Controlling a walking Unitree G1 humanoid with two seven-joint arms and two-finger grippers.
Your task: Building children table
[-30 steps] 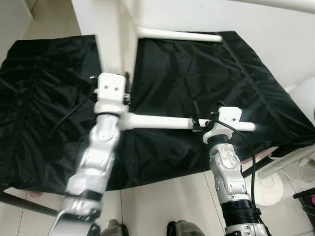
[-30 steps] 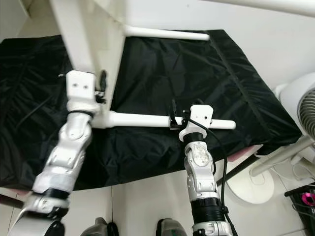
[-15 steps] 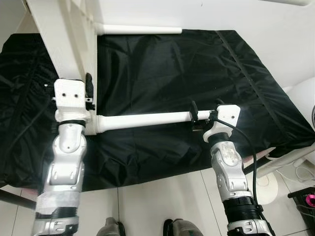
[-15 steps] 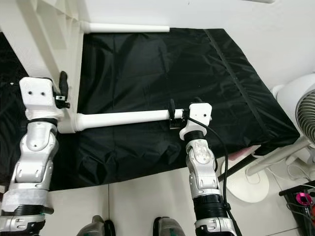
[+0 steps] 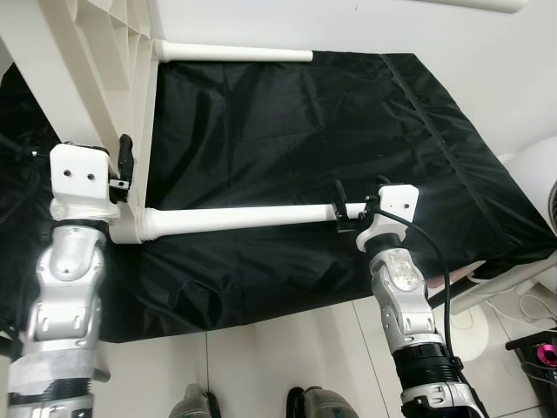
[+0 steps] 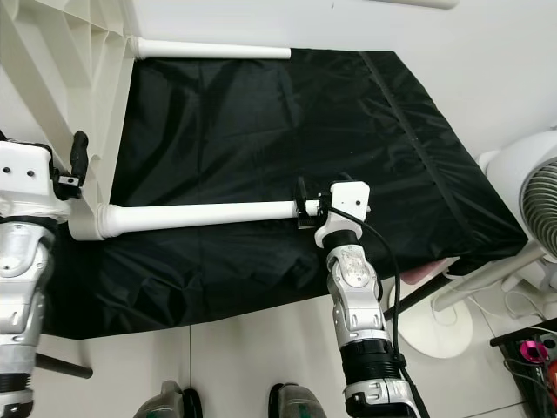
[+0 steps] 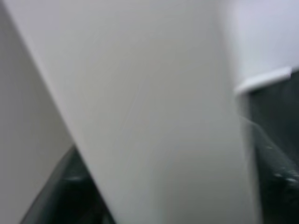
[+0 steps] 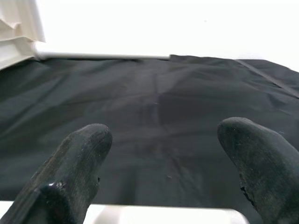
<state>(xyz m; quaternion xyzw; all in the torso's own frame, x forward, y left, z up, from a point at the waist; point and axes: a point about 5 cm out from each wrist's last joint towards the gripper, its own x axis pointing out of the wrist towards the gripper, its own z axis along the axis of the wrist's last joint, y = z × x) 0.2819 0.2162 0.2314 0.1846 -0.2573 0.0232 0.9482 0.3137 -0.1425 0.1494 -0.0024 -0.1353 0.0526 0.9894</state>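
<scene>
The white children's table top point(image 5: 78, 61) stands tilted on its edge at the far left, over a black cloth. Two white round legs stick out from it sideways: a far leg point(image 5: 235, 53) and a near leg point(image 5: 235, 219). My left gripper point(image 5: 122, 161) is at the table top's lower rim, shut on it, one black finger point(image 5: 127, 153) showing; its wrist view has a blurred white panel point(image 7: 149, 112). My right gripper point(image 5: 359, 196) stands open at the near leg's free end. That leg point(image 8: 140, 215) lies across the base of its spread fingers point(image 8: 79, 154), not clamped.
The black cloth point(image 5: 305, 131) covers a low platform with its edge just before me. A white fan point(image 6: 535, 200) with a round base point(image 6: 444, 326) stands at the right on the tiled floor. A white wall point(image 5: 392, 26) runs behind.
My left arm has swung left with the table top. The near leg slid left through my right gripper, so its end now sits at the gripper instead of jutting past it.
</scene>
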